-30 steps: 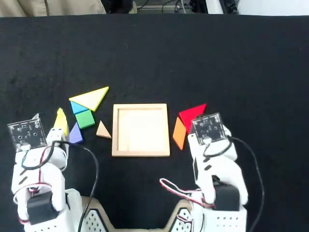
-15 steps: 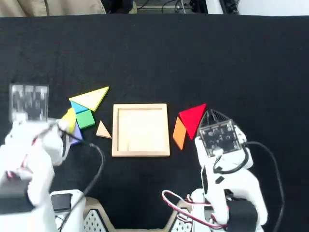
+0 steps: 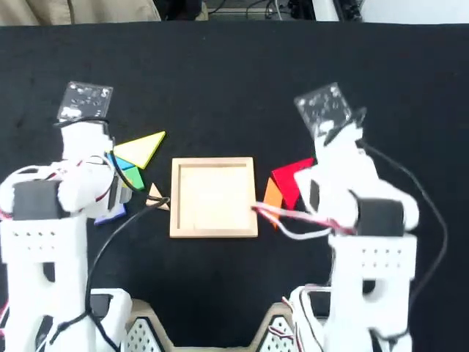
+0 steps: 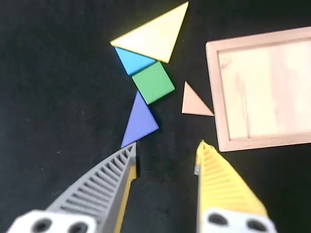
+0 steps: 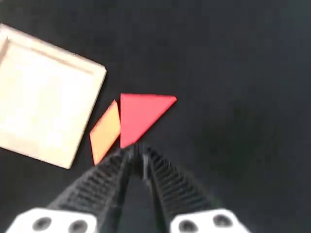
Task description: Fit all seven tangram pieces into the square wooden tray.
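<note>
Your left pincer (image 4: 166, 145) stands apart, holding nothing, over bare tabletop (image 3: 234, 81) between the purple triangle (image 4: 140, 121) and a corner of the tray (image 3: 174, 198). That spread looks like readiness to come down on one of the near pieces. Your right pincer (image 5: 138, 149) is closed on nothing, with its tips just beside one point of the red triangle (image 5: 141, 114). Closed like that it suits a nudge better than a grasp, so you would have to open it before any lift.

The tray lies flat and empty in the middle, between your two arms, probably so that either can reach into it. All seven pieces lie flat outside it, so no fitting is done yet.

On your left arm's side five pieces cluster:
- The tan triangle (image 4: 194, 102) lies just beside the tray's wall.
- The purple triangle touches the green square (image 4: 153, 82) at one tip.
- The blue triangle (image 4: 132, 60) sits between that square and the yellow triangle (image 4: 153, 34).

On your right arm's side the orange piece (image 5: 106, 131) lies edge to edge with the red triangle, near the tray's other wall.

The split seems to give each arm its own share. The big triangles likely want placing first, while the tray has room.
</note>
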`<move>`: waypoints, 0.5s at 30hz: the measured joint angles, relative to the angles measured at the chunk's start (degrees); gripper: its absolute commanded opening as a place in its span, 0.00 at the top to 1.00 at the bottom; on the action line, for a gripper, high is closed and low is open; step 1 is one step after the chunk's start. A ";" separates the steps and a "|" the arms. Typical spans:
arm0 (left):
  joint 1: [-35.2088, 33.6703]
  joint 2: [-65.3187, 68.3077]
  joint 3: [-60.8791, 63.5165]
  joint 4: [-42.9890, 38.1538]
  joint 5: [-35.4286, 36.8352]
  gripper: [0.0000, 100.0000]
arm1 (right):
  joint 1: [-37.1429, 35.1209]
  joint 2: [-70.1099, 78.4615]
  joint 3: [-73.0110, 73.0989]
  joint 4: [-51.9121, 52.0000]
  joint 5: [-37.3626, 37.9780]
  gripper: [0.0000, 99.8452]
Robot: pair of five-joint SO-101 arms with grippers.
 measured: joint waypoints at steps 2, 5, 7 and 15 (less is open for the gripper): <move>0.00 1.23 5.63 -4.40 0.00 0.79 | 0.09 2.55 -1.32 0.00 -2.29 0.99; -0.44 2.20 14.24 -11.08 2.20 0.79 | 0.79 5.71 -1.67 -0.70 -3.52 0.99; -1.85 2.20 19.08 -15.38 4.92 0.79 | 2.46 7.91 -1.67 -3.16 -3.78 0.99; -2.11 2.90 33.85 -32.18 12.22 0.79 | 3.60 22.51 2.11 -11.60 -3.96 0.98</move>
